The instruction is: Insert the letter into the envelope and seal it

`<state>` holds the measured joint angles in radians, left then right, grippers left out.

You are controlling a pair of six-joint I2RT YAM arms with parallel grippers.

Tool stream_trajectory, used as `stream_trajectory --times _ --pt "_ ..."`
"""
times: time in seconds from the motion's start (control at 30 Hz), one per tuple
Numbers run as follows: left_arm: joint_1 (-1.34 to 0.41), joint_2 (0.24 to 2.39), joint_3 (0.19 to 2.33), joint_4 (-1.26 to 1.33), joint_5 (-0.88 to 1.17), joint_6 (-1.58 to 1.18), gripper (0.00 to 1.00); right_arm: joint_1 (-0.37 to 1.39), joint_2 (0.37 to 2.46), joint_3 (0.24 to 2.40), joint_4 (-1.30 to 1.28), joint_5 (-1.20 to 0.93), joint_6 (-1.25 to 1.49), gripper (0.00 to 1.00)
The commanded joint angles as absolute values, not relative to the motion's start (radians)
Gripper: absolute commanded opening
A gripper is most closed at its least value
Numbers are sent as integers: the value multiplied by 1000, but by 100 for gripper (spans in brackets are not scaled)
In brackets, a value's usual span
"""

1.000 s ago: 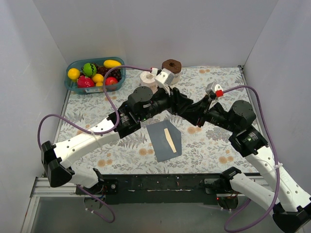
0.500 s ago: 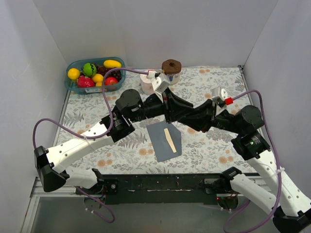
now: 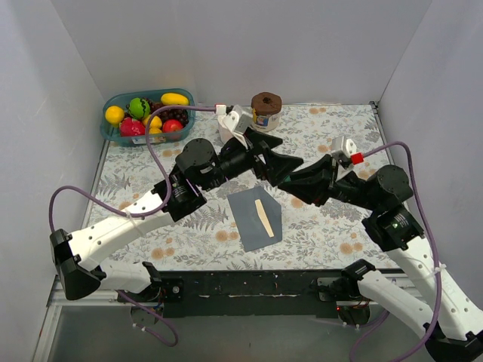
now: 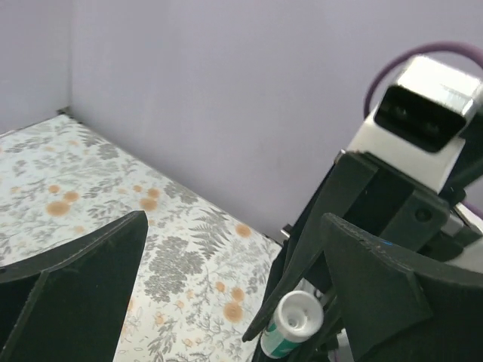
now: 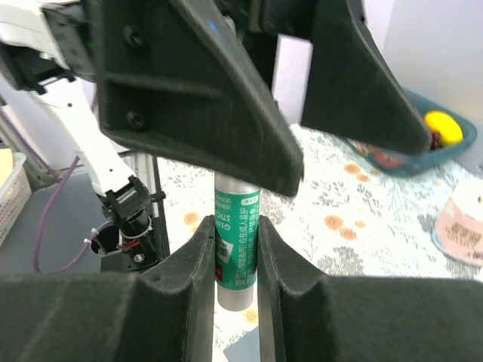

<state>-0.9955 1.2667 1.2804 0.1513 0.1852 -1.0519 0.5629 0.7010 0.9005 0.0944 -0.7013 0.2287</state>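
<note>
Envelope (image 3: 249,222) flat; glue stick (image 5: 236,249), fruit basket (image 3: 189,115) beyond

Floral-patterned table (image 3: 332,226), dark grey envelope (image 3: 249,226) flat near the middle, teal fruit tub (image 3: 111,99) far left, brown-lidded jar (image 3: 266,101) and pink cup (image 5: 462,226) far centre.

The dark slate-grey paper envelope (image 3: 249,223) lies flat on the tabletop (image 3: 332,226), a narrow cream-tan letter strip (image 3: 262,217) showing on it

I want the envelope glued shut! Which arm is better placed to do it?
Probably right: the right claw is shut on the glue stick near the envelope. The left claw is open and empty.
</note>
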Motion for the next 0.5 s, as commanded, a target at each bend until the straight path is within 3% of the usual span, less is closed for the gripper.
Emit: stream_trajectory --times 0.0,0.07,0.1,0.23,0.47 --pt "-988 1203 1267 130 -89 -1083 98 565 721 940 46 -565 225 1" --pt "-988 1201 1269 121 -124 -1089 97 565 719 940 31 -519 238 1" --pt "-988 1204 1275 115 -162 -1094 88 565 718 940 26 -468 248 1" --pt "-991 1258 1351 10 -196 -1101 78 566 730 957 2 -396 265 1" --pt "-992 1292 1371 6 -135 -1100 75 566 752 966 -26 -388 268 1"
